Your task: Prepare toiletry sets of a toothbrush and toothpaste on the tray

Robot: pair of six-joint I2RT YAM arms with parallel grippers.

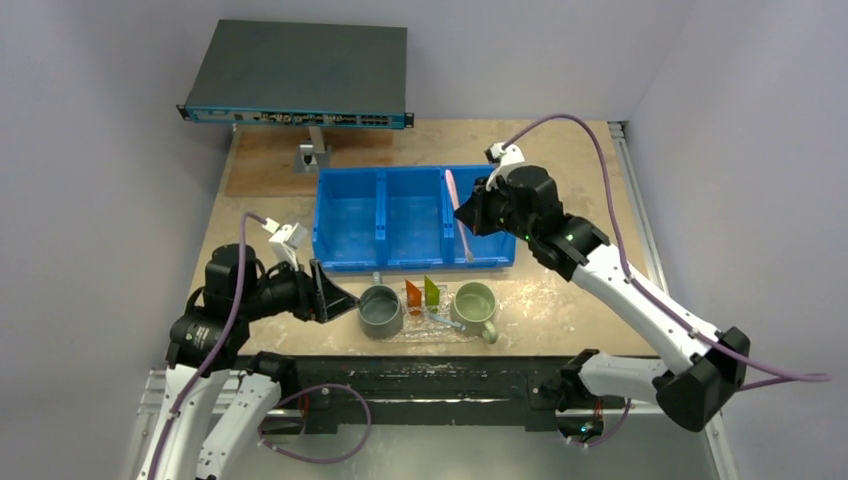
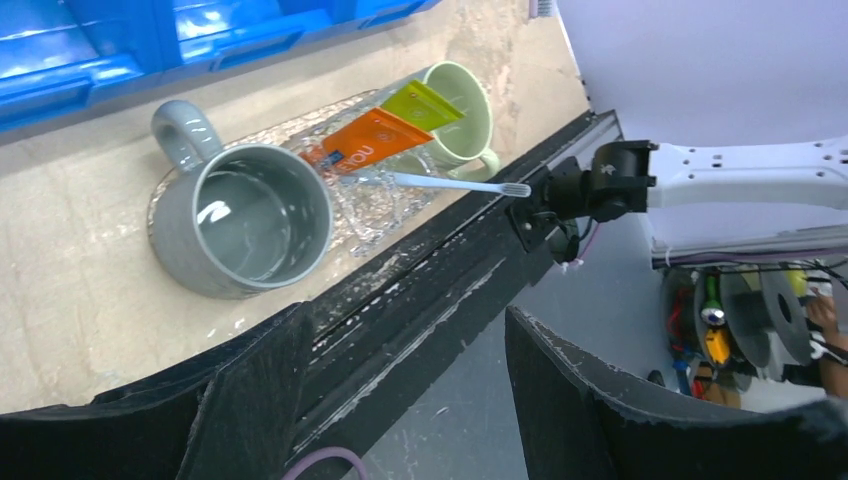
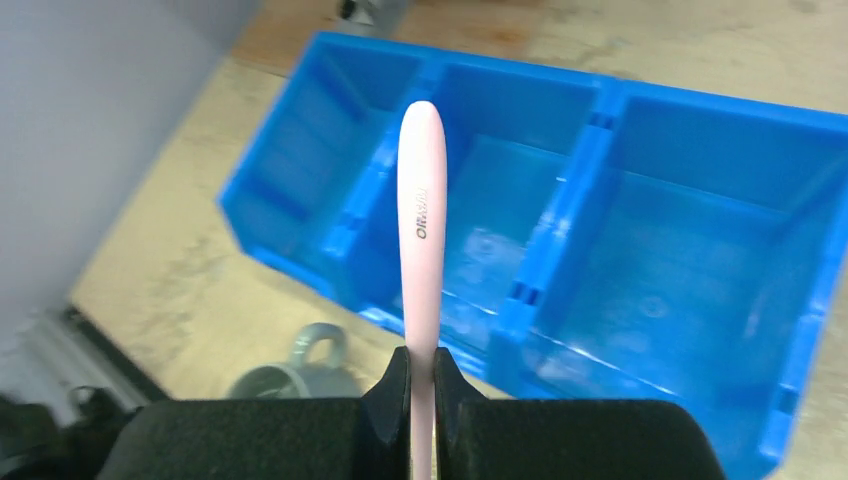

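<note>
Right tool [image 3: 421, 372]: clamped on a pink toothbrush [image 3: 421, 200] (its rounded handle end juts well past the fingertips).
Pink toothbrush: in the air over the blue bin [image 1: 400, 262], above its right-hand compartment.
Left tool [image 2: 400, 400]: jaws apart, nothing between them; it hangs in the air off the bin's front-left corner, near the grey mug [image 2: 240, 215].
Tray [image 2: 385, 215]: on the desk [image 1: 570, 300] just in front of the bin, well apart from the right tool.
On the tray: the grey mug and a pale-green mug [image 2: 458, 110] at opposite ends, with an orange tube [image 2: 365, 142] and a green tube [image 2: 422, 104] between them.
Second toothbrush [image 2: 450, 183]: standing at a slant in the clear holder on the tray, bristle head up and leaning toward the pale-green mug.
</note>
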